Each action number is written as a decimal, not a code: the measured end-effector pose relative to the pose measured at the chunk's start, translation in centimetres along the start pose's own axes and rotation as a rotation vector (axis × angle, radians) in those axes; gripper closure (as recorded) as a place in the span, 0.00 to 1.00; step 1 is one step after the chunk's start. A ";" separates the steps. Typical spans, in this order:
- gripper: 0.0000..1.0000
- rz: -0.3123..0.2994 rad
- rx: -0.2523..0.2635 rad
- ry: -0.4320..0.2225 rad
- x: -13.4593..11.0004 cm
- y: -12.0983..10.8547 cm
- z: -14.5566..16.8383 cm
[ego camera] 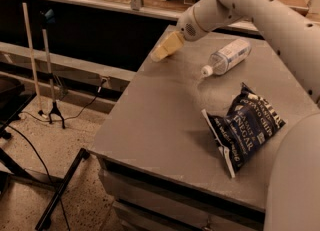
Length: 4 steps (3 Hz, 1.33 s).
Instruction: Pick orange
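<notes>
My gripper (163, 51) shows as a pale yellow shape at the end of the white arm (235, 0). It hangs low over the far left corner of the grey table (155, 125). The orange does not show; it is hidden or out of view, and I cannot tell whether the gripper holds it. A clear plastic bottle with a white cap (227, 56) lies on its side to the right of the gripper, cap toward me.
A dark blue chip bag (245, 127) lies on the table's near right part. The arm's lower link (295, 175) fills the right edge of the view. A thin stand (50, 65) and cables are on the floor to the left. A shelf with a glass front runs behind the table.
</notes>
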<state>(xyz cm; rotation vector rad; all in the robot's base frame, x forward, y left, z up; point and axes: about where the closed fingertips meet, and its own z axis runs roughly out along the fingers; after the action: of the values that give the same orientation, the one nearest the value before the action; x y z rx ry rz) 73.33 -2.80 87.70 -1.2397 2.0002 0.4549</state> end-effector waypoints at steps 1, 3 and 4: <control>0.00 -0.001 0.001 0.012 -0.1 -0.2 1.5; 0.00 0.037 0.013 0.026 0.6 -1.1 2.8; 0.22 0.039 0.007 0.028 0.7 -1.0 3.2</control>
<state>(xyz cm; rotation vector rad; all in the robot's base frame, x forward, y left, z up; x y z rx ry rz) 75.30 -1.68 85.12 -1.2112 2.0512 0.4510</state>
